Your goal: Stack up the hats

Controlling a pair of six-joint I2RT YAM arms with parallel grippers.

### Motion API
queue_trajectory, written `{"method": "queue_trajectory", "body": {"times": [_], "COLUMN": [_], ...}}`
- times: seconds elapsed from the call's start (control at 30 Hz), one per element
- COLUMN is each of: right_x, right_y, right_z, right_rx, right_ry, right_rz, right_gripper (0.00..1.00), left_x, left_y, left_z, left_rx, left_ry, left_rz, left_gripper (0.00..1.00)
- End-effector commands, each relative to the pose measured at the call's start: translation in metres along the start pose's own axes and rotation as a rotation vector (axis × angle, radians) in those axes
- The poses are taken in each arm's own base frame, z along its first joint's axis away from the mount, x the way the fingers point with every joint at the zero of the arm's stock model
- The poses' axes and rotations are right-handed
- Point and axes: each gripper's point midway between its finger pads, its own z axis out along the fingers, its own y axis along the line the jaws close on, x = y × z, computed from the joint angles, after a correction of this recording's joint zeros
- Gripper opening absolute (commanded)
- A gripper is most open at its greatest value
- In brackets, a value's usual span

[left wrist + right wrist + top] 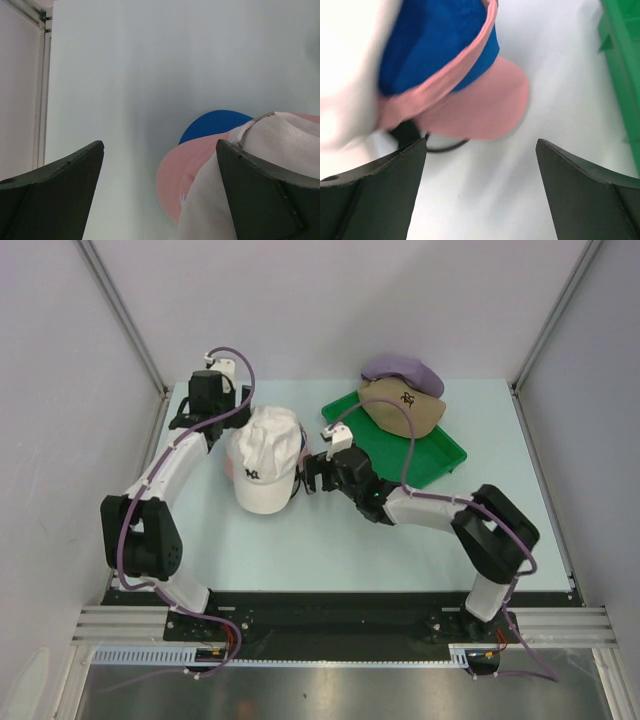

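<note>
Left jaws are wide and holding nothing. The left arm (170,465) reaches toward the far left corner of the surface (350,540). Through the left wrist view I'm looking past its fingers (60,185) at bare surface, with the stack off to my right.

The stack is at mid-surface, left of the tray (440,455). The white cap (265,460) is on top, the pink cap (485,105) is under it, and the blue cap (435,35) is inside the pink one. In the left wrist view the blue brim pokes out beyond the pink brim. A bit of the black stand (406,134) shows beneath them in the right wrist view.

Right jaws are wide too and empty. The right arm (430,508) stretches left, its jaws low and just beside the white cap's right side. I can't tell whether they're touching it.

The tan cap (405,408) is over on the green tray. The lavender cap (400,368) is right behind it at the tray's far edge, touching the tan one.
</note>
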Motion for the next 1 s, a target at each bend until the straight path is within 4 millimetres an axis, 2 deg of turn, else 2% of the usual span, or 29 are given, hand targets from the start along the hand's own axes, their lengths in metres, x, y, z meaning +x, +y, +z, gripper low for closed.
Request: {"method": "queue_trajectory", "body": {"times": [0.0,0.07,0.1,0.17,0.2,0.23,0.3,0.33,0.4,0.43,0.47,0.5,0.53,0.57,0.63,0.67,0.7,0.77,0.87,0.97], "right_x": [-0.046,-0.043,-0.048,-0.044,-0.054,-0.055,-0.068,-0.076,-0.094,-0.098,-0.103,-0.104,-0.107,-0.105,-0.099,-0.099,-0.101,-0.094,-0.082,-0.084], "right_y": [-0.007,-0.024,-0.036,-0.051,-0.056,-0.071,-0.088,-0.116,-0.133,-0.154,-0.163,-0.170,-0.192,-0.203,-0.219,-0.234,-0.240,-0.263,-0.283,-0.306], "right_z": [-0.050,-0.069,-0.087,-0.103,-0.119,-0.125,-0.138,-0.143,-0.147,-0.148,-0.147,-0.144,-0.139,-0.135,-0.119,-0.118,-0.115,-0.107,-0.095,-0.092], "right_rx": [0.033,0.094,0.120,0.156,0.162,0.200,0.218,0.267,0.289,0.336,0.352,0.359,0.396,0.409,0.409,0.435,0.443,0.483,0.489,0.494], "right_ry": [-0.108,-0.087,-0.103,-0.093,-0.125,-0.115,-0.114,-0.123,-0.149,-0.158,-0.167,-0.159,-0.157,-0.145,-0.124,-0.127,-0.138,-0.130,-0.115,-0.152], "right_rz": [0.038,0.050,0.066,0.064,0.070,0.074,0.122,0.160,0.198,0.209,0.225,0.245,0.278,0.304,0.361,0.376,0.386,0.414,0.482,0.514], "right_gripper": [0.96,0.96,0.96,0.96,0.96,0.96,0.96,0.96,0.96,0.96,0.96,0.96,0.96,0.95,0.95,0.95,0.95,0.94,0.94,0.94], "left_x": [-0.032,-0.048,-0.053,-0.064,-0.066,-0.067,-0.076,-0.071,-0.080,-0.074,-0.074,-0.079,-0.070,-0.069,-0.066,-0.067,-0.067,-0.064,-0.063,-0.064], "left_y": [0.029,0.041,0.045,0.050,0.050,0.050,0.040,0.033,0.021,0.016,0.001,-0.004,-0.013,-0.030,-0.035,-0.043,-0.048,-0.060,-0.063,-0.064], "left_z": [-0.036,-0.060,-0.068,-0.087,-0.094,-0.098,-0.118,-0.120,-0.143,-0.145,-0.152,-0.164,-0.163,-0.167,-0.170,-0.173,-0.175,-0.176,-0.175,-0.177], "left_rx": [-0.097,-0.137,-0.150,-0.162,-0.156,-0.149,-0.081,-0.050,-0.005,0.003,0.036,0.049,0.067,0.104,0.080,0.104,0.123,0.172,0.176,0.186], "left_ry": [-0.083,-0.141,-0.157,-0.205,-0.211,-0.219,-0.267,-0.267,-0.329,-0.330,-0.347,-0.391,-0.382,-0.385,-0.385,-0.391,-0.398,-0.397,-0.395,-0.404], "left_rz": [-0.080,-0.115,-0.120,-0.159,-0.172,-0.179,-0.199,-0.200,-0.186,-0.172,-0.150,-0.134,-0.109,-0.086,-0.036,-0.026,-0.024,-0.005,0.003,0.001], "left_gripper": [1.00,1.00,1.00,1.00,1.00,1.00,1.00,1.00,1.00,1.00,1.00,1.00,1.00,1.00,1.00,1.00,1.00,1.00,1.00,1.00]}}
